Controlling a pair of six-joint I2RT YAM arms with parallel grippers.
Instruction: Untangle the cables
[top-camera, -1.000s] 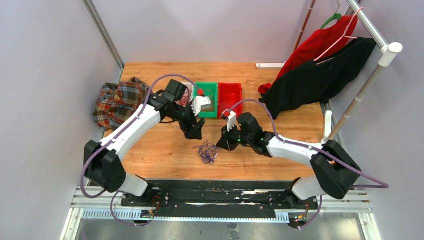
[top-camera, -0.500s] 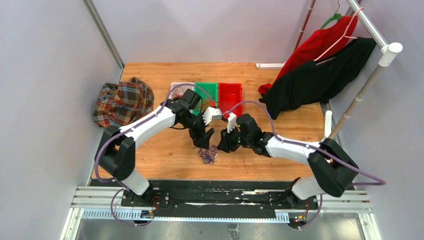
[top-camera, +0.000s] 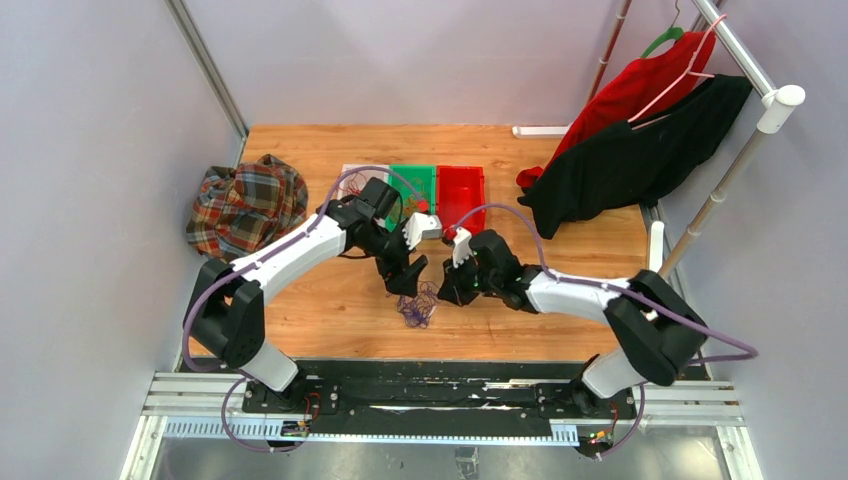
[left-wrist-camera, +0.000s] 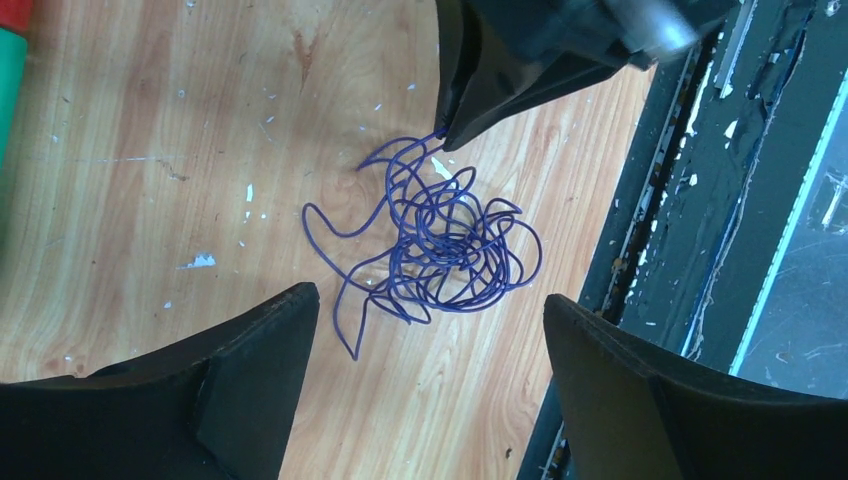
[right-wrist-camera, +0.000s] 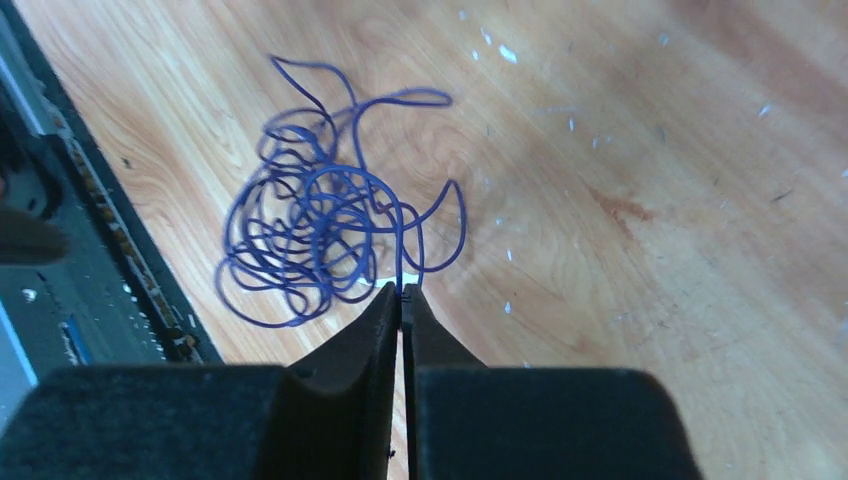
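pinching one strand of the purple cables while the other arm hovers above.
we see the cables lying in a loose knot on the wooden table, on the arm-base side of the green bin and well apart from it. our right gripper, also on the near side of the green bin, has its jaws pressed together on a single loop at the knot's edge. our left gripper hangs over the knot, between it and the green bin, with its jaws spread wide to either side of the strands.
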